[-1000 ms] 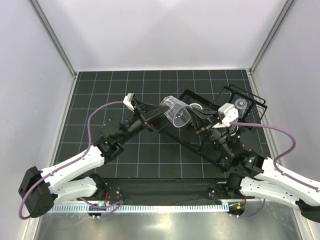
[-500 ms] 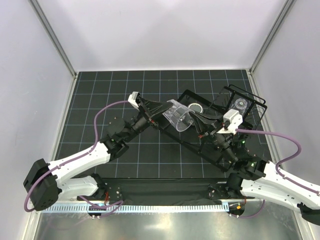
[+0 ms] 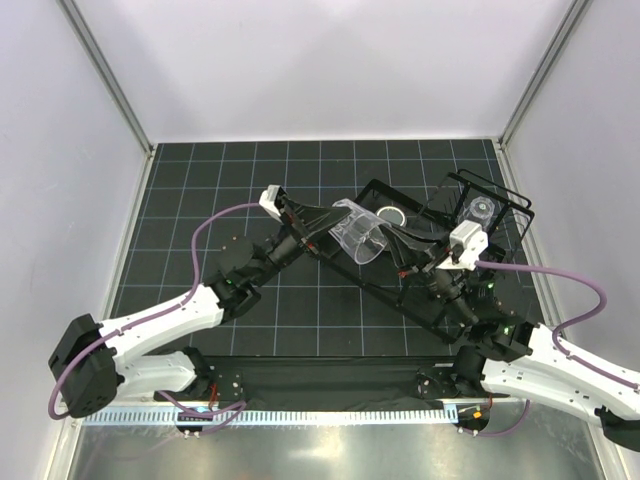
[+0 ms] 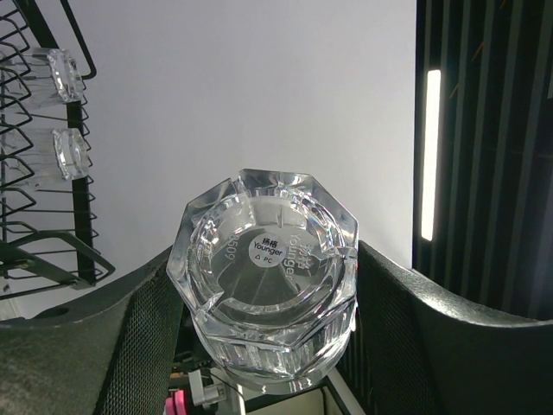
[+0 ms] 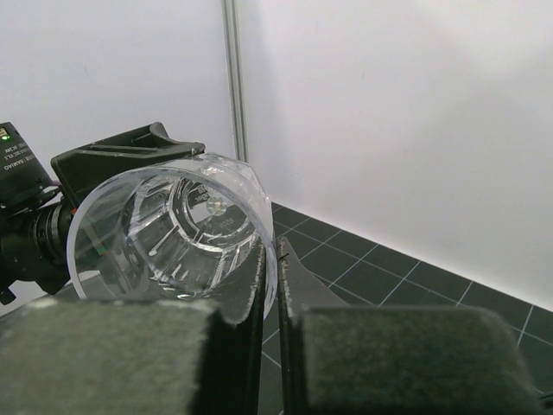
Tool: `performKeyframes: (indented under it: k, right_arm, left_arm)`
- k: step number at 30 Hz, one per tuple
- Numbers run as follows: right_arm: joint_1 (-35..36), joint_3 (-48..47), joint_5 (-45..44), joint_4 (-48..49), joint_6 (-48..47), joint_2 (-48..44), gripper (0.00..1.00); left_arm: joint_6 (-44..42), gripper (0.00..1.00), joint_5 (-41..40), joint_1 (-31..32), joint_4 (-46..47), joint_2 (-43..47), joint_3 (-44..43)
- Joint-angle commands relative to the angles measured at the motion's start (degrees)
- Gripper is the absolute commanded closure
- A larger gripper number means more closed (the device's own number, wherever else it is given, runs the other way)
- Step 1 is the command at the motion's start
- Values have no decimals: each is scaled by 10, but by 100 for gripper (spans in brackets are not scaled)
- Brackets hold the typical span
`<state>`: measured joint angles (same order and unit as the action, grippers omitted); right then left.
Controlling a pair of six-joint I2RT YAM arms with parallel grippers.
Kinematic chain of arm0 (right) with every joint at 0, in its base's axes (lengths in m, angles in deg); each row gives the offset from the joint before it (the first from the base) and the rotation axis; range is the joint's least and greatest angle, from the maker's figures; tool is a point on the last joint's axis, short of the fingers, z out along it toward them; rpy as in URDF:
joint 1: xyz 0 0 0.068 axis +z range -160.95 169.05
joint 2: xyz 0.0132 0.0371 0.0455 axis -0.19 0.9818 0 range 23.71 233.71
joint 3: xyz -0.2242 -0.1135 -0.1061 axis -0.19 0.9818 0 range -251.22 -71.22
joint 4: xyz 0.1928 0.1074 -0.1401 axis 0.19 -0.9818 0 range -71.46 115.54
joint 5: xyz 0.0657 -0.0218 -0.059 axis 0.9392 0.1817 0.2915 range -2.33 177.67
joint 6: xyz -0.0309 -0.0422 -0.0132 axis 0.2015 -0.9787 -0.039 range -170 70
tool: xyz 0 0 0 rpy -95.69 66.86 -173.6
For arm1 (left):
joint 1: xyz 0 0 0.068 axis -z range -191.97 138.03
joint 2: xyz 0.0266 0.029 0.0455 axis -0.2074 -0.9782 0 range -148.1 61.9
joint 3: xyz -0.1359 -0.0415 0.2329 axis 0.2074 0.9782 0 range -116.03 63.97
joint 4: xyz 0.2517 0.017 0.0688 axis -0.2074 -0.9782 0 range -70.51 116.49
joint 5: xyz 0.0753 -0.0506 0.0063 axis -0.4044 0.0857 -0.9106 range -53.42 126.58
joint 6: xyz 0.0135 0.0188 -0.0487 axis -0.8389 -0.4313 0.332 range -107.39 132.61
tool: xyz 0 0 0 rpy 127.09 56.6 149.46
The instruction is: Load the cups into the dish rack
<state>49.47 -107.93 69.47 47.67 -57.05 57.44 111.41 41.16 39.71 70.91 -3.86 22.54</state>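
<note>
A clear cup (image 3: 358,232) hangs on its side above the table, between both arms. My right gripper (image 3: 384,238) is shut on its rim, one finger inside and one outside (image 5: 270,251). My left gripper (image 3: 340,224) reaches in from the left and has the cup's base (image 4: 263,277) between its fingers (image 4: 147,337), which press both sides. The right wrist view looks into the cup's mouth (image 5: 164,229). The black wire dish rack (image 3: 385,295) lies under and to the right of the cup. Two clear cups (image 3: 483,208) (image 3: 390,213) sit in it.
In the left wrist view the rack's tines (image 4: 82,216) show at the left with two cups (image 4: 65,73) (image 4: 71,151) on them. The black gridded mat (image 3: 200,180) runs to white walls on three sides. Purple cables (image 3: 560,275) loop from both wrists.
My left gripper slid right around the cup's base and its fingers narrowed onto it. The right arm kept its pinch on the rim and shifted slightly toward the front.
</note>
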Motion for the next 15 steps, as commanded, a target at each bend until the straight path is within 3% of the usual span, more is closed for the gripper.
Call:
performKeyframes:
  k: [1, 2, 3, 6, 9, 10, 13, 15]
  right_arm:
    - [3, -21, 4, -16, 3, 5, 86]
    - [4, -29, -3, -47, 11, 7, 76]
    - [4, -47, -10, -66, 17, 12, 57]
    - [4, -77, -35, -140, 35, 17, 41]
    - [3, -98, -60, -204, 56, 10, 31]
    - [3, -102, -67, -218, 63, 1, 29]
    - [4, -130, -93, -298, 93, -16, 26]
    - [4, -166, -110, -371, 111, -16, 25]
  left_arm:
    - [-8, 92, -7, 4, 44, -1, -23]
    - [-9, 99, -7, 4, 39, 1, -15]
    - [-14, 100, -10, 3, 31, 6, -11]
    - [-47, 100, -8, -9, -41, 25, -5]
    - [-120, 100, -5, -32, -135, 67, -24]
    - [-152, 100, -10, -39, -229, 92, -36]
    - [-285, 100, -70, -47, -423, 123, -108]
    - [-369, 100, -125, -47, -492, 127, -137]
